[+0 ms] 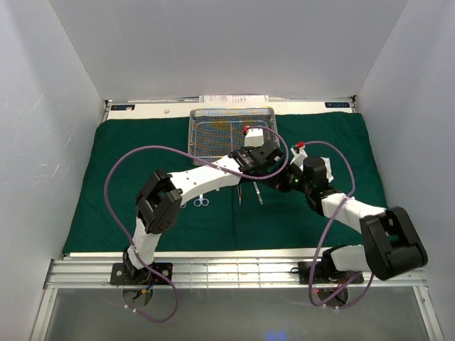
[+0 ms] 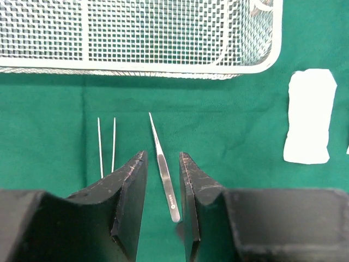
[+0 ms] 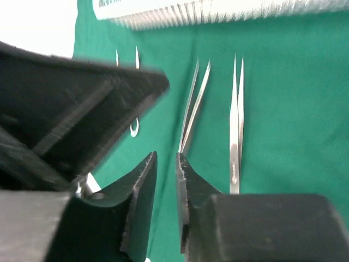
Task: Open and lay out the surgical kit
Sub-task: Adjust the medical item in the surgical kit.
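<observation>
Left hand (image 2: 162, 155), fingers spread, straddles one of two tweezers (image 2: 165, 174) lying on the green cloth (image 2: 229, 136) below the single mesh tray (image 2: 256, 68). The right hand (image 3: 166, 156), low and barely parted, grips nothing. Two packets (image 2: 310, 117) and two scissors (image 1: 201, 202) lie nearby.

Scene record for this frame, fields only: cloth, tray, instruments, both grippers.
cloth: green cloth, spread flat
tray: mesh tray, at cloth's far edge
scissors: on cloth, by left arm
packets: two white packets, on cloth
left gripper: open, straddling closed tweezers, not touching
right gripper: slightly open at splayed tweezers' near end
</observation>
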